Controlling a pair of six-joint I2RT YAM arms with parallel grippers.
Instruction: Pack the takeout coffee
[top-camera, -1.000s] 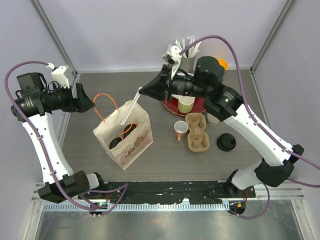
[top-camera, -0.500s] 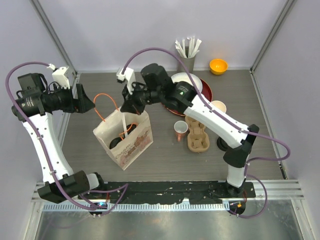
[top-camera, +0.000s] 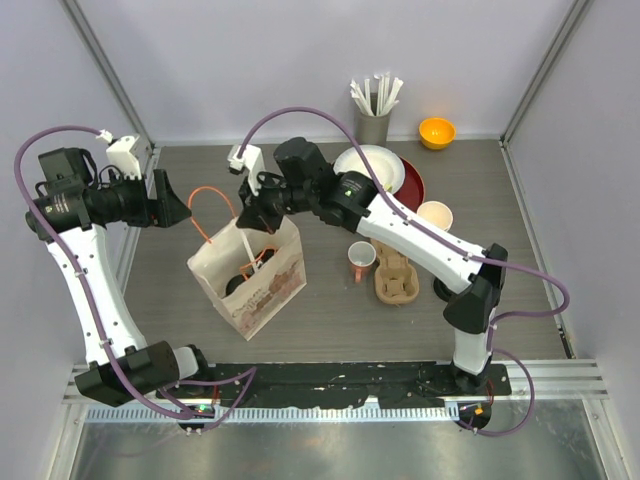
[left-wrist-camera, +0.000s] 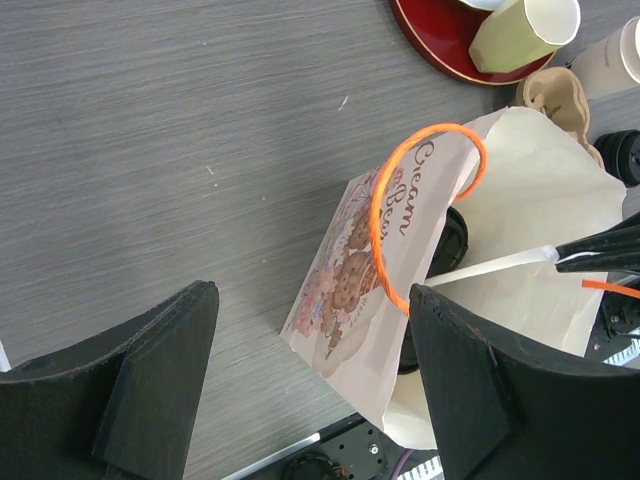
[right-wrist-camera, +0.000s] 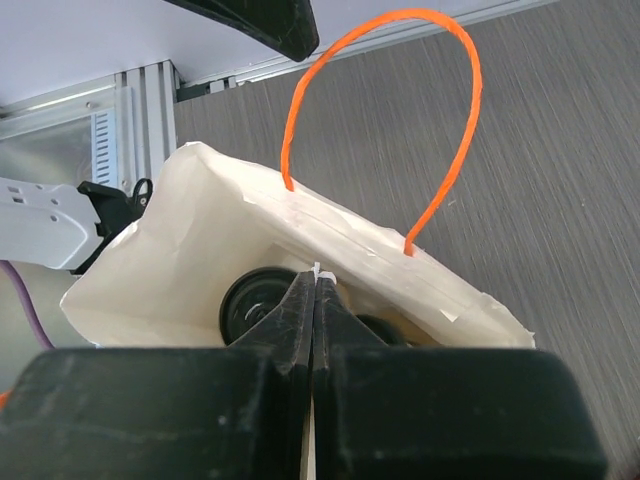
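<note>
The takeout coffee stands inside the open paper bag (top-camera: 262, 290): two black lids (right-wrist-camera: 250, 300) (right-wrist-camera: 375, 328) show in its mouth, dark shapes (top-camera: 250, 268) from above. My right gripper (top-camera: 244, 224) (right-wrist-camera: 315, 276) hangs just over the bag's mouth, shut on a thin white wrapped straw (top-camera: 247, 246) (left-wrist-camera: 495, 265) that slants down into the bag. My left gripper (top-camera: 180, 207) (left-wrist-camera: 312, 292) stands open to the left of the bag, beside its orange handle (left-wrist-camera: 385, 230) (right-wrist-camera: 450, 120), with nothing between its fingers.
Right of the bag stand a white mug with a pink handle (top-camera: 361, 258), a cardboard cup carrier (top-camera: 392, 268) and an unlidded paper cup (top-camera: 436, 215). A red plate (top-camera: 411, 182) with a pale green mug (left-wrist-camera: 520, 30), a straw holder (top-camera: 372, 108) and an orange bowl (top-camera: 437, 131) sit at the back.
My right arm swung from the back of the table over to the bag, carrying the straw, and lowered its end into the bag. The left arm stayed put.
</note>
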